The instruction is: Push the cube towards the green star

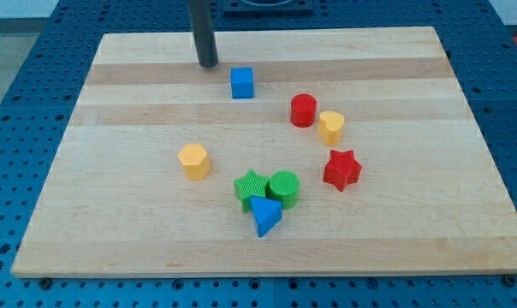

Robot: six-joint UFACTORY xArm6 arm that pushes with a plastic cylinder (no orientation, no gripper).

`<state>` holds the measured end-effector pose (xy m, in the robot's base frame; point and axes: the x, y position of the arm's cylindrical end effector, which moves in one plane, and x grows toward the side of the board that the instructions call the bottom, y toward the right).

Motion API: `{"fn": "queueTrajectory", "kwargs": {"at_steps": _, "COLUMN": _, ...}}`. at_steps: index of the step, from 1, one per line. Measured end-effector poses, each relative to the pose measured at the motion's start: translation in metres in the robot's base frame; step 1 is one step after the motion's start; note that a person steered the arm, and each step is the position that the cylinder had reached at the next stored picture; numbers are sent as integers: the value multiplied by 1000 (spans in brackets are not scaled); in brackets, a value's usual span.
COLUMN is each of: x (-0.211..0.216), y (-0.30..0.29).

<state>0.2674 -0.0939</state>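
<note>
In the camera view, a wooden board [113,214] is seen lying on a blue perforated table [19,103]. No brand, label or writing can be read on any item.

The dark rod is seen coming down from the top of the frame, and my tip [208,64] is set on the board in the upper middle, just up and to the left of the blue cube [241,83], with a small gap between them. No pincer is carried by the rod, so no clenched or released state can be told.

The green star [251,189] is found in the lower middle of the frame, touching a green cylinder [284,188] on its right and a blue triangular block [264,215] just below.

A yellow hexagonal block [193,160] is placed left of centre. A red cylinder [303,110], a yellow block [331,127] and a red star [341,169] are grouped at the right of centre.

Bare board is seen between cube and green star, and wide margins along the left and right edges.
</note>
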Motion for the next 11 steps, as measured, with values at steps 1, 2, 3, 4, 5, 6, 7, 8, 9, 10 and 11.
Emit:
{"fn": "queueTrajectory", "kwargs": {"at_steps": 1, "x": 0, "y": 32}}
{"fn": "queueTrajectory", "kwargs": {"at_steps": 2, "x": 3, "y": 55}}
{"fn": "queueTrajectory", "kwargs": {"at_steps": 3, "x": 16, "y": 64}}
{"fn": "queueTrajectory", "kwargs": {"at_steps": 4, "x": 33, "y": 65}}
{"fn": "queueTrajectory", "kwargs": {"at_steps": 5, "x": 54, "y": 65}}
{"fn": "queueTrajectory", "kwargs": {"at_steps": 6, "x": 76, "y": 65}}
{"fn": "queueTrajectory", "kwargs": {"at_steps": 7, "x": 79, "y": 59}}
{"fn": "queueTrajectory", "kwargs": {"at_steps": 8, "x": 76, "y": 44}}
{"fn": "queueTrajectory", "kwargs": {"at_steps": 9, "x": 76, "y": 24}}
{"fn": "queueTrajectory", "kwargs": {"at_steps": 10, "x": 78, "y": 10}}
{"fn": "queueTrajectory", "kwargs": {"at_steps": 11, "x": 87, "y": 5}}
